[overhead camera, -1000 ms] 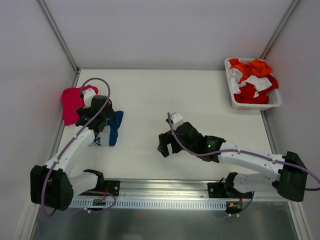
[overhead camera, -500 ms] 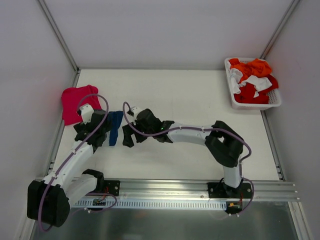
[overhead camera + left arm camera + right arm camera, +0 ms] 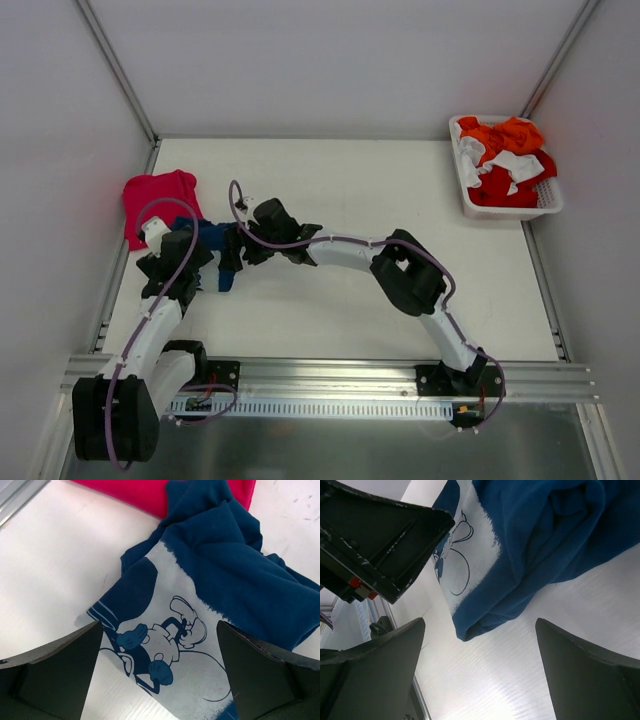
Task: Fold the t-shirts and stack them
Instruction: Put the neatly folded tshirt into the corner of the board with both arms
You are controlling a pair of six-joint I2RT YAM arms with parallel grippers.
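The navy blue t-shirt (image 3: 226,266) lies crumpled at the left of the table, its white cartoon print (image 3: 170,635) facing up. The pinkish-red t-shirt (image 3: 155,200) lies flat behind it, touching it at the far edge (image 3: 145,492). My left gripper (image 3: 192,258) hovers open over the printed part, fingers (image 3: 55,675) either side of it, holding nothing. My right gripper (image 3: 240,246) has reached across from the right and is open just above the table beside the navy hem (image 3: 485,615). Both grippers flank the navy shirt.
A white basket (image 3: 505,213) of orange, red and white clothes stands at the back right corner. A metal rail runs along the table's left edge (image 3: 20,495). The left gripper's body (image 3: 380,540) sits close in front of the right wrist.
The right arm swung left across the table to the navy shirt. The left gripper pulled back toward the near left, uncovering the pinkish-red shirt. The navy shirt lies as before.
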